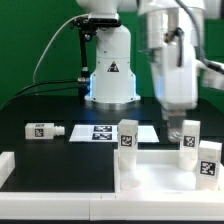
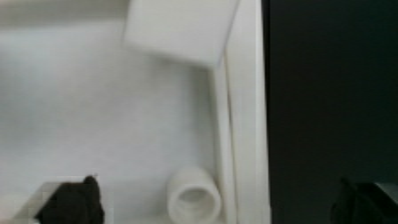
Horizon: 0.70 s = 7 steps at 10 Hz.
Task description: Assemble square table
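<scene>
Four white tagged legs counted in the exterior view. First, the lying leg [image 1: 45, 129], flat on the black table [image 1: 30, 110] toward the exterior view's left, well apart from the others. Next, the corner leg [image 1: 127, 135], upright at the corner of the tabletop [image 1: 160, 180] nearest the marker board [image 1: 104, 132]. Then the middle leg [image 1: 190, 137], upright right under the lowered end of the arm [image 1: 170, 50]. Last, the right leg [image 1: 209, 158], upright just beside the middle leg at the exterior view's right edge. Tabletop white with a raised rim, lying flat on the table, low in the exterior view's right half. Unclear from here: upright legs inside the rim or against it. Plain white bar [image 1: 6, 165] at the exterior view's lower left, running along the front up against the tabletop. White robot base [image 1: 110, 75] behind the marker board. From the wrist view: gripper [image 2: 217, 200] spread wide, dark fingertips [image 2: 71, 200] far apart, one over the white tabletop, the other over the black table, the rim running between them, nothing gripped. White block [image 2: 178, 30] on the tabletop by the rim, ahead of the fingertips, too blurred to show a tag. Small round mark [image 2: 192, 200] in the tabletop close to the rim, hole or stud impossible to tell.
</scene>
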Each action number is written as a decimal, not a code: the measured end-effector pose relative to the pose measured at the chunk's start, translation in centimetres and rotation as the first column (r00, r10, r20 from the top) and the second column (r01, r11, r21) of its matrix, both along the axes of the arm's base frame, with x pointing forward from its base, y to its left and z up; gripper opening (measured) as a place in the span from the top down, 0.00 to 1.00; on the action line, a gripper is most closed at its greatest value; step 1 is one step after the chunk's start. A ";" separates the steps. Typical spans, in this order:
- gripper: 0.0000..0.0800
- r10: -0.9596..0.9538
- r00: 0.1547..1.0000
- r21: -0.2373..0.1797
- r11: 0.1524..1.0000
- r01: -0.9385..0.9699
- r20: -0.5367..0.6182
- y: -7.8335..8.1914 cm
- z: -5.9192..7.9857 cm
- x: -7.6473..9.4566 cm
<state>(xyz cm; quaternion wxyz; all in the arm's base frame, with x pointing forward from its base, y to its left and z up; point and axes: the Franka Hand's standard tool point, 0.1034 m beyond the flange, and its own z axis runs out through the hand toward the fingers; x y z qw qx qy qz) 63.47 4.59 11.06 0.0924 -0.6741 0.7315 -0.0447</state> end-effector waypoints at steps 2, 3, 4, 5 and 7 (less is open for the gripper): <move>0.19 0.173 0.984 -0.040 0.984 -0.172 0.036 -3.6 1.5 -0.7; 0.19 0.203 0.977 -0.060 0.978 -0.200 0.060 -2.9 1.6 -0.3; 0.19 0.322 0.945 -0.091 0.944 -0.316 0.055 -3.0 1.5 -0.4; 0.19 0.360 0.931 -0.102 0.930 -0.354 0.053 -3.2 1.5 -0.4; 0.19 0.376 0.922 -0.091 0.925 -0.368 0.092 -6.1 1.5 -1.5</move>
